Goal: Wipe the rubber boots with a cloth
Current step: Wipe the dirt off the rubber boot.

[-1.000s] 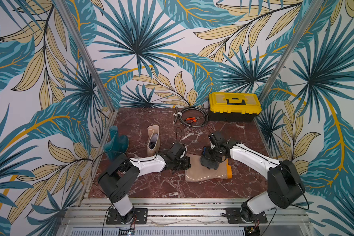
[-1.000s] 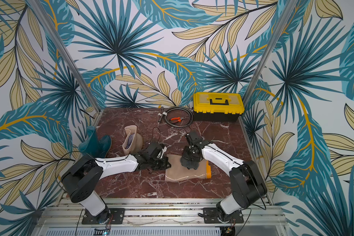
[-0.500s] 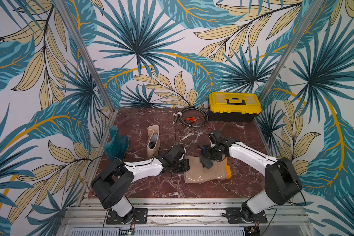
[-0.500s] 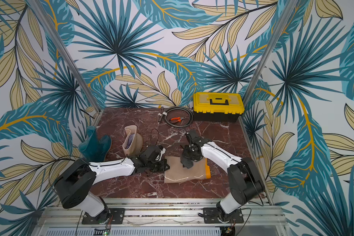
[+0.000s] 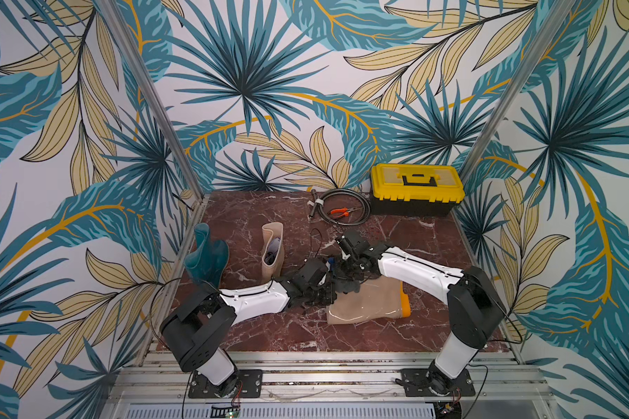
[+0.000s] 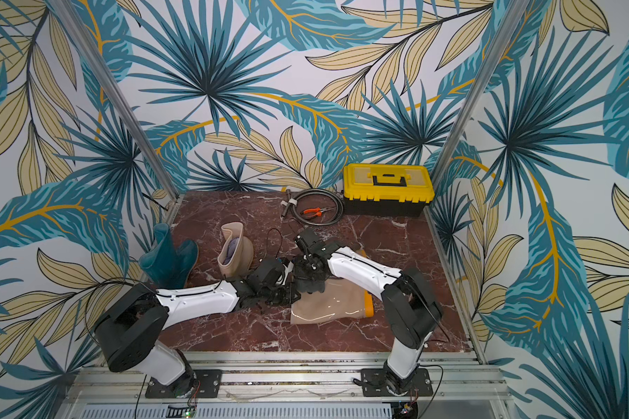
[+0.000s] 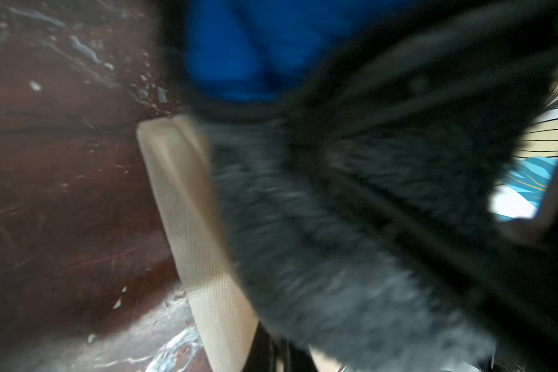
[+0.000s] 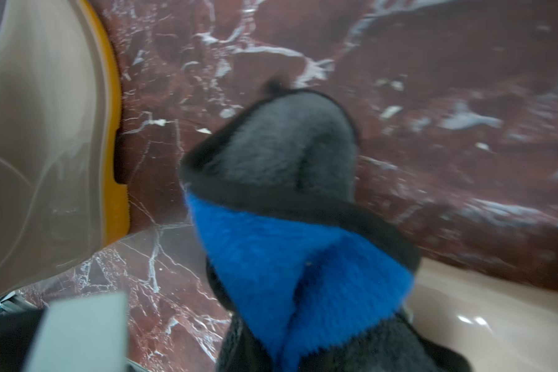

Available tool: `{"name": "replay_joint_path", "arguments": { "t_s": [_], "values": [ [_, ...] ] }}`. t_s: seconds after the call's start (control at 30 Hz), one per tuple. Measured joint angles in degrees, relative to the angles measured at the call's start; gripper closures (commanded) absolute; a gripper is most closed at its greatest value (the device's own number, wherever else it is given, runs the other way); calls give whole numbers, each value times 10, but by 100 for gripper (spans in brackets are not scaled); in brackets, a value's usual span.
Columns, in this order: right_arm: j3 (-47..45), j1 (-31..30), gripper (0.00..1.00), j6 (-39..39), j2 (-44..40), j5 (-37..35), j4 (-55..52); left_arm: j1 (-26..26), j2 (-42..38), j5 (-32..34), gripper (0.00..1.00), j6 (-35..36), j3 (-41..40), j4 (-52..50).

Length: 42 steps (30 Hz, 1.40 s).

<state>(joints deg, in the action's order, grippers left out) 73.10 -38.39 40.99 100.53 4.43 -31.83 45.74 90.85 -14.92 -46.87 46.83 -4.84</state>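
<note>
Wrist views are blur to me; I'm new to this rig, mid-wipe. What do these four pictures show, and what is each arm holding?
The machine is a white left arm and a white right arm at the near edge of a red-brown marble table. Both top views look down from one camera head; each wrist view rides on its arm. The right pincer is shut on a charcoal cloth with a blue side, over a beige rubber boot lying on its side. The left pincer is shut at that boot's open end; whether it grips is unclear. A second beige boot and a dark teal boot stand beside the left arm. A yellow toolbox sits behind.
</note>
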Motion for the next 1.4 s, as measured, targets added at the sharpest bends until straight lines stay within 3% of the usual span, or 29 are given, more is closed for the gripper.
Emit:
{"name": "replay_joint_path", "arguments": {
  "t_s": [0.1,0.33,0.5,0.67,0.77,0.93,1.13,1.27,1.4],
  "values": [
    [-8,24,100,-17,-11,-21,-23,0,-3,3,100,0,-5,-1],
    [-114,179,100,-46,-158,-71,-88,1,-21,3,100,6,-7,1],
    [-113,137,100,-28,-168,-48,-62,1,-21,3,100,6,-7,1],
    [-29,21,100,-1,-37,-28,-26,1,-21,5,100,9,-7,1],
    [14,-16,100,2,13,-16,-4,1,-21,3,100,12,-7,-3],
    [-8,26,100,-9,-7,-21,-14,1,-25,5,100,15,-7,-6],
    [-117,144,100,-32,-156,-72,-74,1,-29,6,100,16,-7,-6],
    [-120,130,100,-23,-178,-57,-64,1,-29,6,100,17,-7,-5],
    [-99,62,100,2,-120,-45,-14,1,-29,7,100,22,-7,-5]
  ]
}}
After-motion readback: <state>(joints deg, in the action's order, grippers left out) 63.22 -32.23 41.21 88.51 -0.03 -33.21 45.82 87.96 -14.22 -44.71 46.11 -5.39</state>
